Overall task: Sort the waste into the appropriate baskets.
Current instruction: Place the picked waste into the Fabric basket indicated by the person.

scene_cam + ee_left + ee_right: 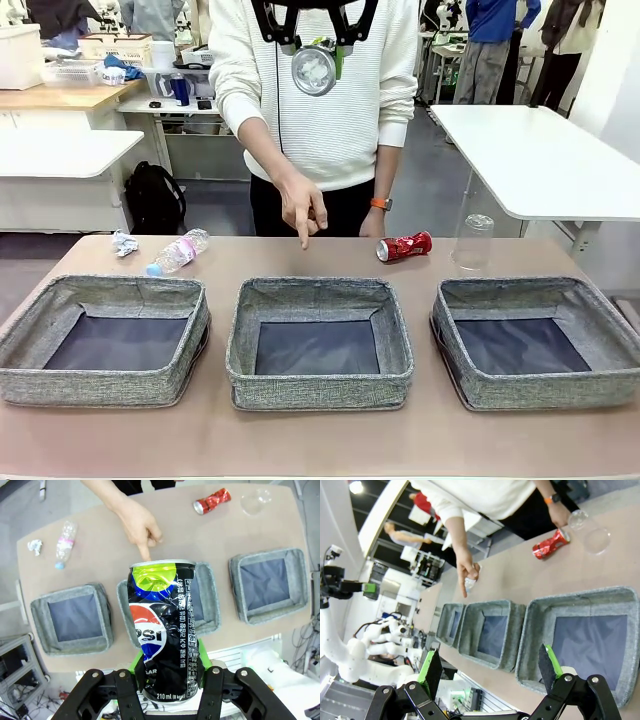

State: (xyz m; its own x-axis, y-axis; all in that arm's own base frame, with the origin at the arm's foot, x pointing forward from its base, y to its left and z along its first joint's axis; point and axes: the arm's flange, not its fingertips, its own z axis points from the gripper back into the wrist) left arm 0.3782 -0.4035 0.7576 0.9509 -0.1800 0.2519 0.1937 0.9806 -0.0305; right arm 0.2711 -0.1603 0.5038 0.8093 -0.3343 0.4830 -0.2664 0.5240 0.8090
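My left gripper [167,666] is shut on the dark blue Pepsi can [162,630], holding it on its side high over the table; from the front the can's bottom [314,70] hangs at the top centre. Below stand three grey baskets: left [100,385], middle [320,385], right [545,392]. Along the far edge lie a paper ball [124,243], a small clear bottle [179,251] and a crushed red can [404,246]; a clear cup [474,241] stands upside down there. My right gripper [490,669] is open, off to the side, out of the front view.
A person stands at the far side, and one hand [303,210] points a finger down at the table just behind the middle basket. The other hand rests beside the red can. A white table [540,160] stands behind on the right.
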